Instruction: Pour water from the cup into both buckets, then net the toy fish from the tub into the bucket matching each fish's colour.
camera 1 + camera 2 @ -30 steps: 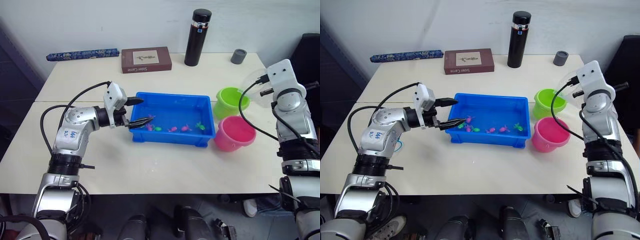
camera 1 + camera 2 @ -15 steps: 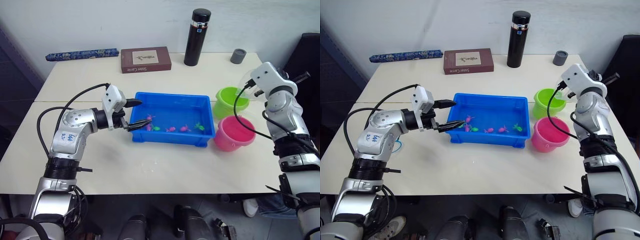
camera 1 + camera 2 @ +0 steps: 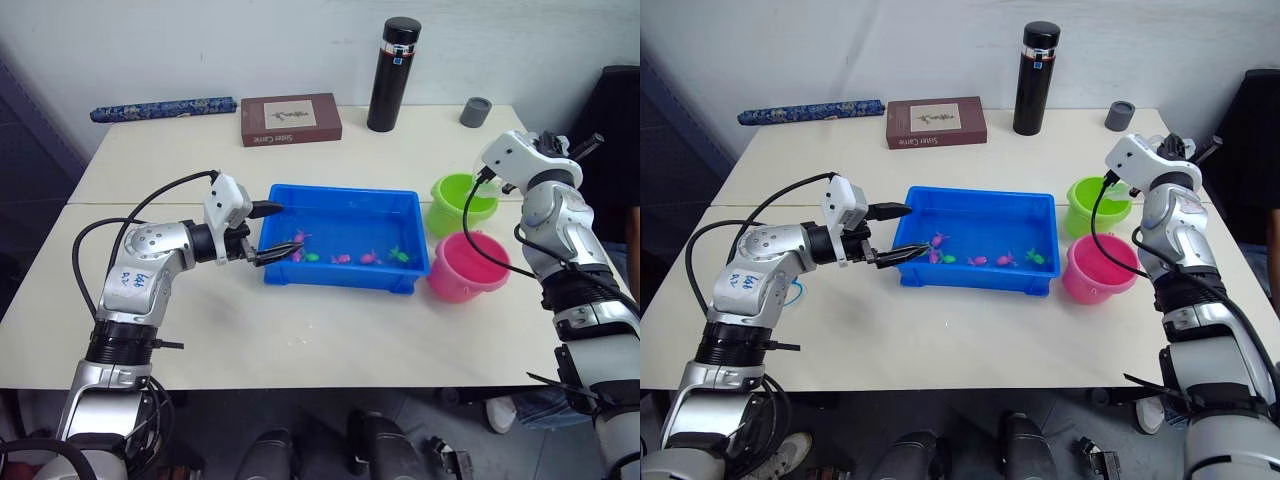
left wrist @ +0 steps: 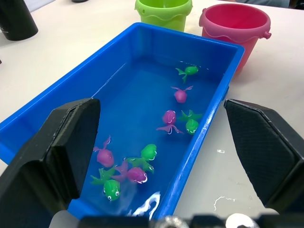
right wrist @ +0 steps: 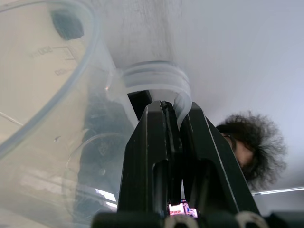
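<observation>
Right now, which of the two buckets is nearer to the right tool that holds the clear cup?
The lime green bucket. It stands just under the right tool and its cup; the pink bucket sits closer to the robot, farther from that tool.

Both arms are silver-grey metal with black joint bands and loose black cables looping along them. Left arm (image 3: 140,280) carries blue handwritten marks. Each wrist ends in a white block; left gripper (image 3: 270,232) has black tapered fingers.
</observation>
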Robot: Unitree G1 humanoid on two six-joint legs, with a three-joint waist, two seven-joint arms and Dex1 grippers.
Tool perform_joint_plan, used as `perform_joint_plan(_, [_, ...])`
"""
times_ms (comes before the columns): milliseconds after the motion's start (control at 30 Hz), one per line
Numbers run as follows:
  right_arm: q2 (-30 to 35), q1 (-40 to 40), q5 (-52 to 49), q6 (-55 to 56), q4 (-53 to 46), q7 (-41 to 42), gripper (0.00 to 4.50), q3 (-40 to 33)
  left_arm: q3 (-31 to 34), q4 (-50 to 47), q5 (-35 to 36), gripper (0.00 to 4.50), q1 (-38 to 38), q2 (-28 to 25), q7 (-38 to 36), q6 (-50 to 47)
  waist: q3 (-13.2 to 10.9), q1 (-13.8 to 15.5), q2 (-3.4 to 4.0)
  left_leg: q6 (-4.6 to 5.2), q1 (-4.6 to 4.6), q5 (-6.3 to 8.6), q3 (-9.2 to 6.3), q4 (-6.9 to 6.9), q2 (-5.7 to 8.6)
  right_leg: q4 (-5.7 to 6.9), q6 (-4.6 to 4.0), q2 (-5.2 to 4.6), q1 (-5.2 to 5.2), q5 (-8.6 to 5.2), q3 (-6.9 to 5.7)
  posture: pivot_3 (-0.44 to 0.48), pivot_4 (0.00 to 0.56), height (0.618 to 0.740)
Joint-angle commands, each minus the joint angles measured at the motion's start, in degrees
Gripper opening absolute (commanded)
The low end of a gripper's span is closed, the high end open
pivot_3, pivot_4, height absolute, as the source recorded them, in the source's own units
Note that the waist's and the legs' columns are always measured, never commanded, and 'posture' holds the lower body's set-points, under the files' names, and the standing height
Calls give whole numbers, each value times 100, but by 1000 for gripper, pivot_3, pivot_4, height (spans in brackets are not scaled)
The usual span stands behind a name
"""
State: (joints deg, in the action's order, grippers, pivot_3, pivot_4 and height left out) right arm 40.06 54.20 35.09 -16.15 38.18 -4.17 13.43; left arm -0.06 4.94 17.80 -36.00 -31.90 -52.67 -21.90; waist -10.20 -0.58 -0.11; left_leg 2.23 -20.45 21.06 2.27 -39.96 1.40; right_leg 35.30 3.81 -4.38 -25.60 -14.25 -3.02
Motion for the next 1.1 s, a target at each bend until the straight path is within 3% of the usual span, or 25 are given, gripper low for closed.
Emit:
perform_joint_plan(33, [243, 163, 249, 80, -177, -118, 28, -6, 156, -234, 111, 4500, -28, -84, -7, 19, 0, 1, 0, 0, 0, 0, 0, 0, 0, 0, 0, 0, 0, 0, 0, 0, 150, 740])
perform_joint_plan(500, [468, 120, 1033, 298, -345, -397, 28, 339, 152, -279, 122, 4500, 19, -41, 36, 19, 0, -38, 0, -2, 0, -1, 0, 1, 0, -1, 0, 1, 0, 0, 0, 0, 150, 740])
perform_joint_plan(1100, [481, 77, 1344, 512, -316, -393, 28, 390, 169, -391, 138, 4500, 105, -51, 52, -33, 0, -97, 0, -6, 0, -2, -1, 1, -1, -1, 0, 2, 0, 0, -1, 0, 150, 740])
